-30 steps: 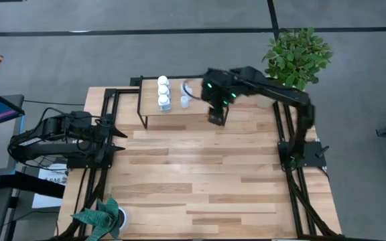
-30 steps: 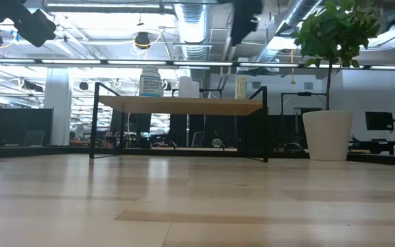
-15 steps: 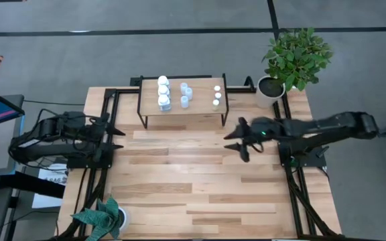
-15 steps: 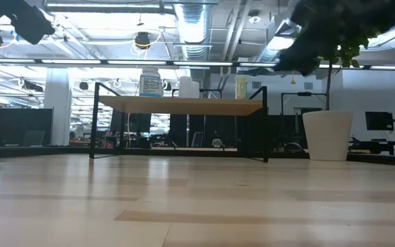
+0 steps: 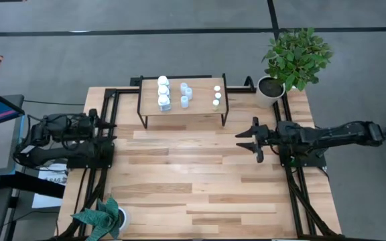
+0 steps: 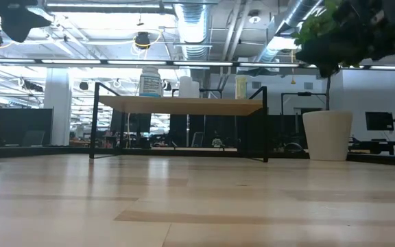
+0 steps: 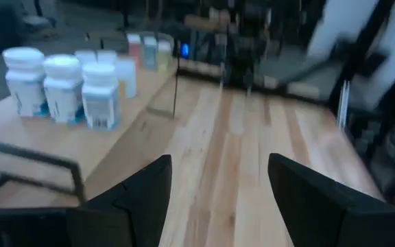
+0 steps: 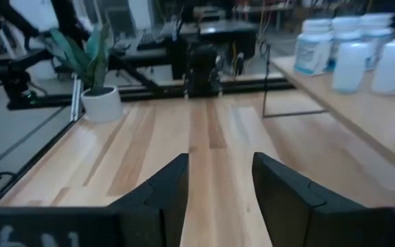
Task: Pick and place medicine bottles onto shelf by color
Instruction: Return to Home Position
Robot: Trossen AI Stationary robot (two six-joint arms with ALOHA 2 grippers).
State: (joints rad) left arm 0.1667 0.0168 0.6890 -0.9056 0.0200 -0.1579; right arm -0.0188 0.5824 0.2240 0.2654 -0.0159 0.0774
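Shelf [image 5: 203, 108] at far edge of surface [image 5: 193, 181] holds white bottles [image 5: 163, 92] left, pale-blue bottles [image 5: 185, 93] middle, tiny bottles [image 5: 216, 96] right, tops possibly yellowish. Left end effector [image 7: 219, 161] and right end effector [image 8: 219, 158] are both open and empty, at the sides.

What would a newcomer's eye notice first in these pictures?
The low shelf with a light wooden top and black legs, at the far edge of the wooden table, carrying plastic medicine bottles in three groups. Then the leafy green plant in a white pot by the far right corner. The left gripper and right gripper rest open at the table's sides.
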